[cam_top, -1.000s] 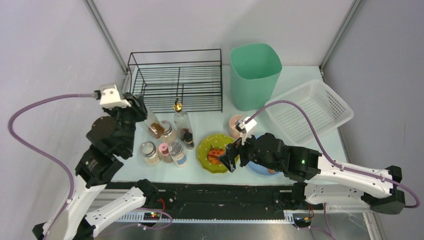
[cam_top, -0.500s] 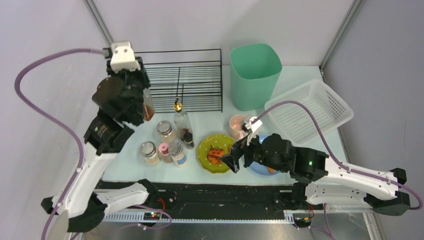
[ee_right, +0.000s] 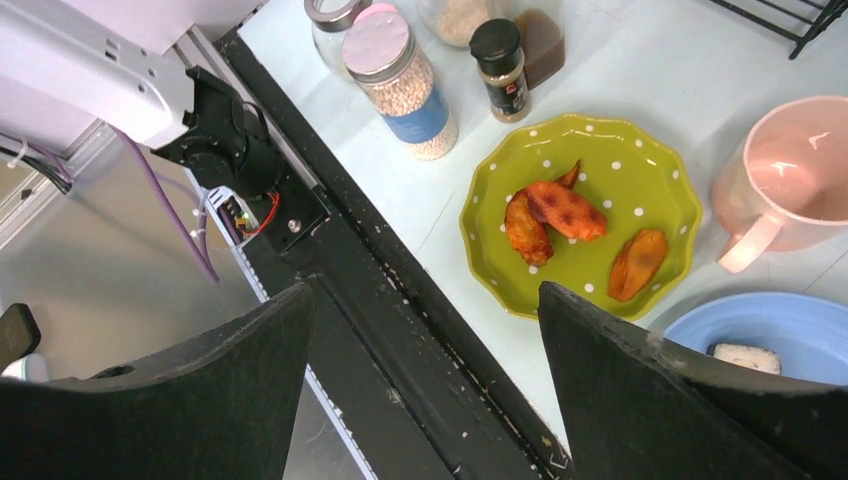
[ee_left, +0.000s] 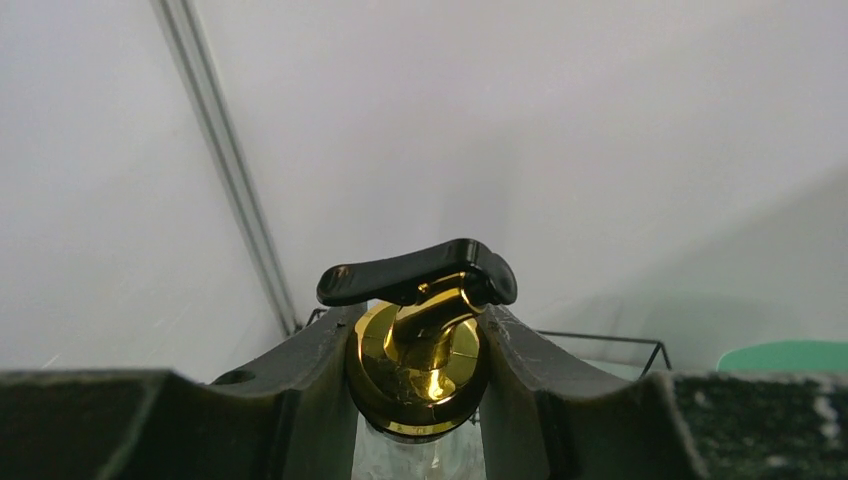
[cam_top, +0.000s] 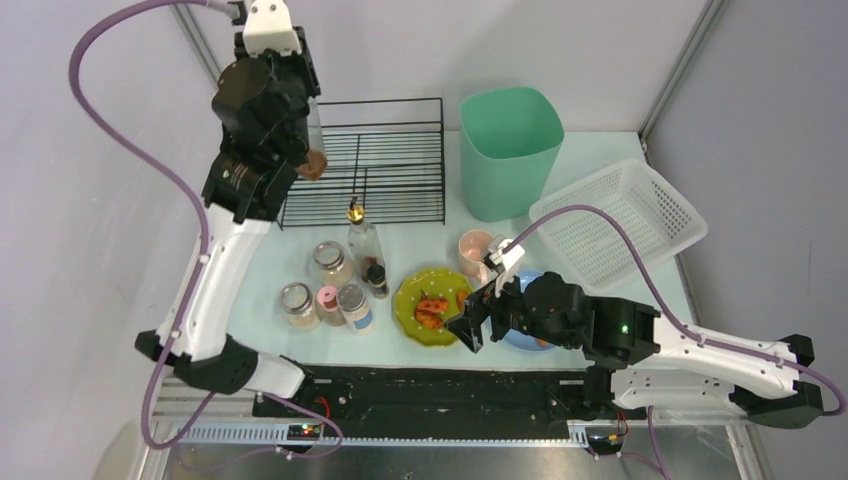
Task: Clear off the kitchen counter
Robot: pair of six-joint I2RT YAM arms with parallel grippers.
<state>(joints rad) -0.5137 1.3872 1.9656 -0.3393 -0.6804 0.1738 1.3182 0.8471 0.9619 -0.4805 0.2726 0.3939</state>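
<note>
Top view. The kitchen counter (cam_top: 420, 245) lay flat between the frame posts, directly in front of the arm bases, its long axis running left to right and its short axis pointing away from the arms. At far left, the left gripper (ee_left: 418, 345) was clamped on a glass bottle (cam_top: 313, 162) with a gold pourer, held high over the left end of the wire rack (cam_top: 365, 160). One second earlier this bottle leaned in the gripper above the jars (cam_top: 330, 290) on the counter. A green plate (cam_top: 432, 305) with food pieces sat mid-counter. The right gripper (ee_right: 425, 380) hovered by the plate's near edge, fingers wide apart and empty, having shifted only slightly. The counter itself had not moved.
</note>
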